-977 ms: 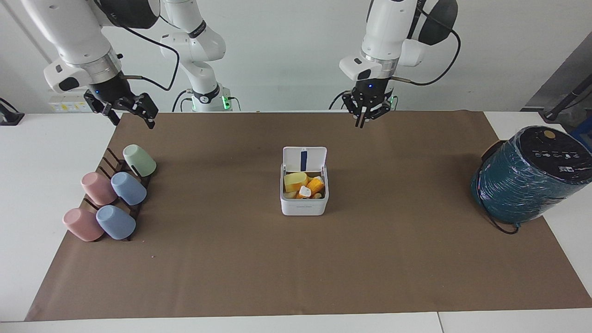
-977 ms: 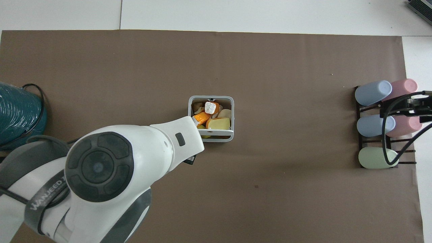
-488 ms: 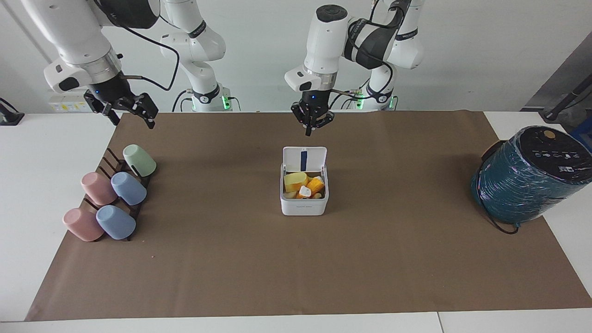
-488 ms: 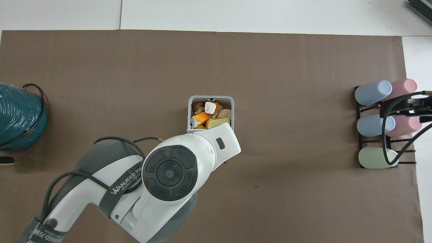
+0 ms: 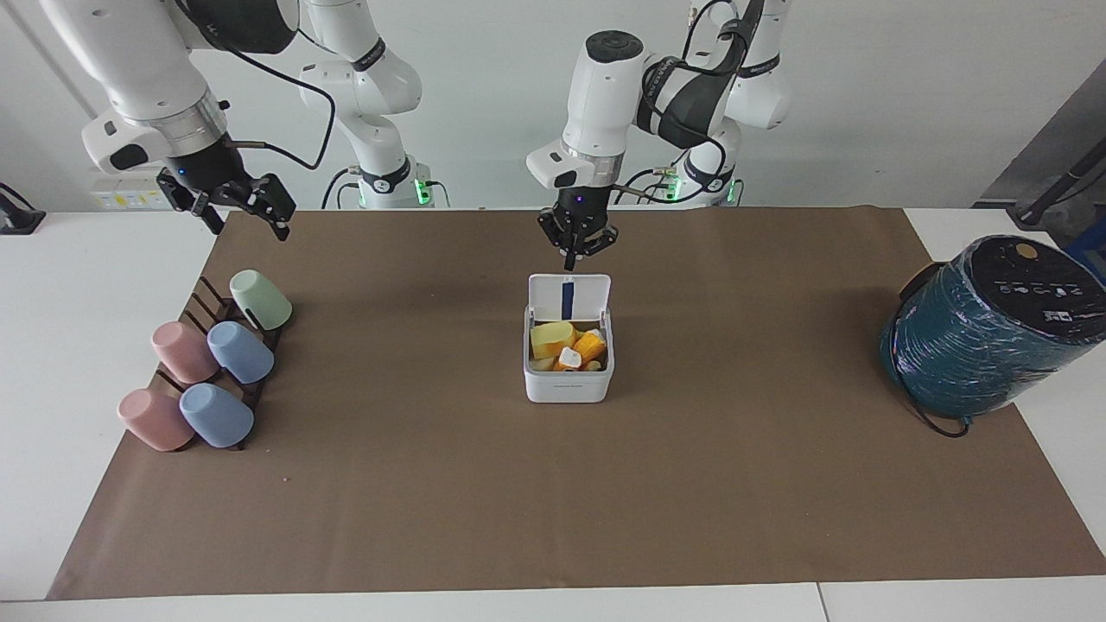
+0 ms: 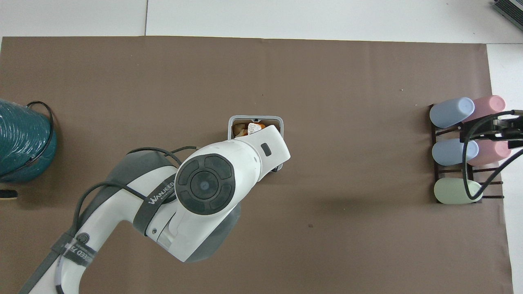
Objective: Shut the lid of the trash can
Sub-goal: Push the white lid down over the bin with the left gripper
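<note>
The trash can [image 5: 568,383] is a small white square box in the middle of the brown mat, filled with yellow and orange scraps; its rim also shows in the overhead view [image 6: 255,118]. Its lid [image 5: 569,296] stands upright on the hinge at the robots' side, dark blue strip facing away from the robots. My left gripper [image 5: 571,263] hangs just above the lid's top edge, fingers together and pointing down. In the overhead view the left arm [image 6: 204,188] covers most of the can. My right gripper [image 5: 244,218] waits, open, above the cup rack.
A dark rack with several pastel cups [image 5: 212,363] lies toward the right arm's end of the table; it also shows in the overhead view [image 6: 461,151]. A large teal wrapped cylinder [image 5: 985,333] with a black top stands at the left arm's end.
My left gripper has swung from the left arm's side to over the trash can and come down close to the upright lid's top edge. The right arm has not moved.
</note>
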